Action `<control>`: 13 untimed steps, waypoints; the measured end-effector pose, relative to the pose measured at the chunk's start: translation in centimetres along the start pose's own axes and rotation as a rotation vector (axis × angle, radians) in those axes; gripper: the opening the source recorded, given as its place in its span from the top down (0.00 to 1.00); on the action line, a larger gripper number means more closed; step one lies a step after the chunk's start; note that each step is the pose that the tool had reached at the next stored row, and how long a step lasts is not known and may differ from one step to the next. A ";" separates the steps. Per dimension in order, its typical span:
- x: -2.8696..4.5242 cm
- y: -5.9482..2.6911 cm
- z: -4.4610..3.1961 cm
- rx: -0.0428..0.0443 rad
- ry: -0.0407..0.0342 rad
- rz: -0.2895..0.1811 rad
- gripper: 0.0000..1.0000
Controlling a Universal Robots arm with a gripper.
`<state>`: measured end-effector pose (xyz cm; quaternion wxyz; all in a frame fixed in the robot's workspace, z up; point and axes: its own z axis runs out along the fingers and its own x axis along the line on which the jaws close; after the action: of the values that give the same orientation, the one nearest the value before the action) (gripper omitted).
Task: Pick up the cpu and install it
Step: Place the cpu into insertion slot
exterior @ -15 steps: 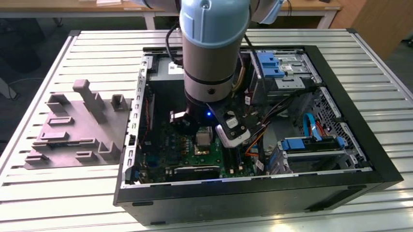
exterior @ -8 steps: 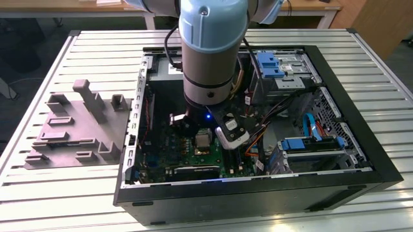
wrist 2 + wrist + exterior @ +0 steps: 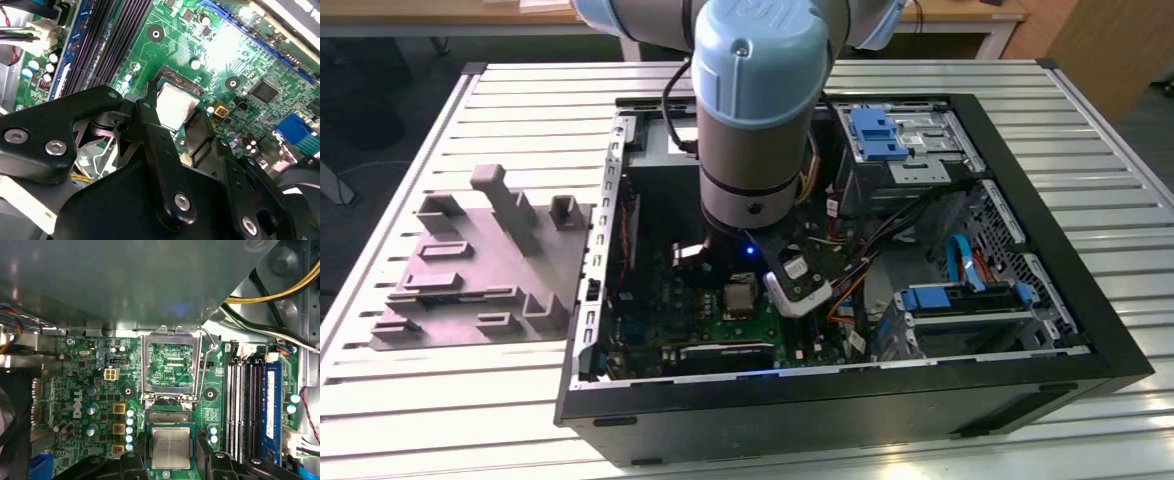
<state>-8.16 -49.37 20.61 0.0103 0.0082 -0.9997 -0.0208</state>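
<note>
Pinching the cpu (image 3: pixel 171 447) by two opposite edges, the gripper (image 3: pixel 175 114) has its fingers (image 3: pixel 140 452) pressed in on either side, so the cpu sits level between them, right over the open socket (image 3: pixel 170 416) near the middle of the circuit board (image 3: pixel 65 385), with the hinged metal frame (image 3: pixel 171 362) flipped up beside it. I judge it light, stiff and slick on its metal top but fragile underneath, so the bare side edges are the place to hold, never the contact face.
</note>
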 end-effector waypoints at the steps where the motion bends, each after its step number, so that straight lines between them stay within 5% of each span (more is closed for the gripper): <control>1: 0.00 -0.01 0.15 -0.0001 0.0000 0.000 0.53; 13: 0.14 -0.04 0.98 -0.0001 0.0023 0.000 0.53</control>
<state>-8.33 -49.37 19.63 0.0115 0.0081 -0.9997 -0.0209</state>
